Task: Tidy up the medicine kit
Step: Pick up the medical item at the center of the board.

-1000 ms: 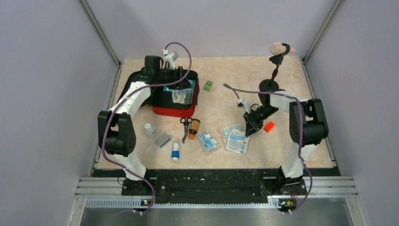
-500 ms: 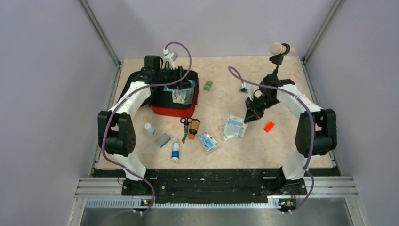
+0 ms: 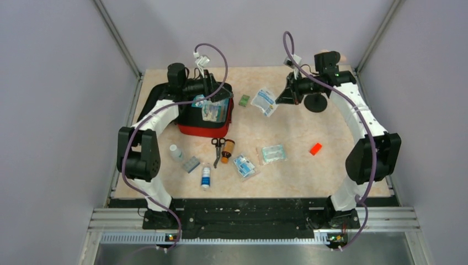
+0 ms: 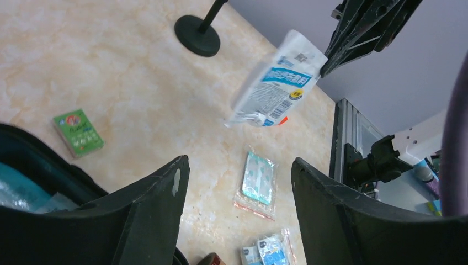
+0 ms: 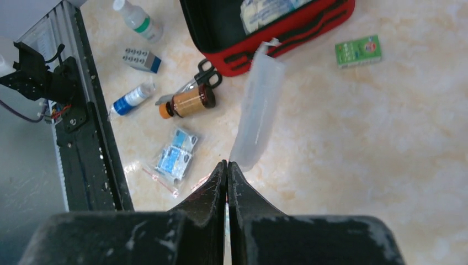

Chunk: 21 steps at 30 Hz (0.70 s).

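The red medicine kit [image 3: 205,129] lies open at the back left, with packets inside; its red edge shows in the right wrist view [image 5: 298,30]. My left gripper [image 3: 212,95] hovers over the kit, open and empty. My right gripper [image 3: 282,97] is shut on a white and blue packet [image 3: 265,101] and holds it in the air to the right of the kit. The packet hangs edge-on from the shut fingers in the right wrist view [image 5: 256,113] and shows in the left wrist view [image 4: 278,83].
On the table lie a green box [image 3: 244,100], scissors [image 3: 217,149], a brown bottle [image 3: 227,149], a teal packet [image 3: 273,153], a blue packet [image 3: 244,165], an orange-red block [image 3: 315,148], a white bottle [image 3: 176,152], a grey-blue studded toy brick and a blue tube [image 3: 206,176]. A black stand [image 3: 315,101] is at the back right.
My right gripper has lifted the white and blue packet off the table and carried it up and back towards the kit. The teal packet beneath it is uncovered. The left arm shifted slightly.
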### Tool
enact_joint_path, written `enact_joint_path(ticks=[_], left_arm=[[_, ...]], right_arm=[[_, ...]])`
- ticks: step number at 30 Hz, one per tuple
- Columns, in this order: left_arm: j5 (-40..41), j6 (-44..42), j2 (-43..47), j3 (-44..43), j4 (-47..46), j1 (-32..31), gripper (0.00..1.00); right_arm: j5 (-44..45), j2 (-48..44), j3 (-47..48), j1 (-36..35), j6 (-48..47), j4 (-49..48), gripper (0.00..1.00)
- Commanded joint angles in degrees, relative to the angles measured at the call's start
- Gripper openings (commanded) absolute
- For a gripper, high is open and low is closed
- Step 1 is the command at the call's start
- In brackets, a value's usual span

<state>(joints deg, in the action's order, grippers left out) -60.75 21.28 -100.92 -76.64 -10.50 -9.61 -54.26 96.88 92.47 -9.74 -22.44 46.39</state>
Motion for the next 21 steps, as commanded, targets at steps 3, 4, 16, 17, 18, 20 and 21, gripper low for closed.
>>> enact_joint_path(ticks=[3, 4, 16, 17, 18, 20, 21], left_arm=[[-8.32, -3.74, -1.01, -1.60, -12.42, -2.88, 0.72], [-8.28, -4.97, -1.21, -1.98, -11.78, -3.48, 0.71], [-6.30, -16.97, -3.79, -3.39, -2.37, -7.09, 0.52], [-7.11, -17.10, -4.09, -3.87, -1.32, -7.09, 0.45], [-7.66, -17.32, -4.18, -4.06, -0.60, -7.09, 0.38], [-8.24, -17.44, -4.11, -3.56, -0.60, -7.09, 0.25], [-8.46, -17.39, -4.06, -3.32, -0.72, -7.09, 0.20]], right_arm=[[-0.55, 0.81, 7.96, -6.34, -5.84, 3.46, 0.00], [-0.17, 0.63, 8.22, -6.97, -6.30, 3.52, 0.00], [2.63, 0.75, 9.47, -9.82, -9.14, 3.33, 0.00], [2.75, 0.72, 9.28, -9.86, -8.78, 3.11, 0.00], [2.83, 0.64, 9.04, -9.86, -8.55, 2.81, 0.00], [2.93, 0.47, 8.37, -9.80, -7.72, 1.89, 0.00], [2.98, 0.38, 8.04, -9.79, -7.31, 1.41, 0.00]])
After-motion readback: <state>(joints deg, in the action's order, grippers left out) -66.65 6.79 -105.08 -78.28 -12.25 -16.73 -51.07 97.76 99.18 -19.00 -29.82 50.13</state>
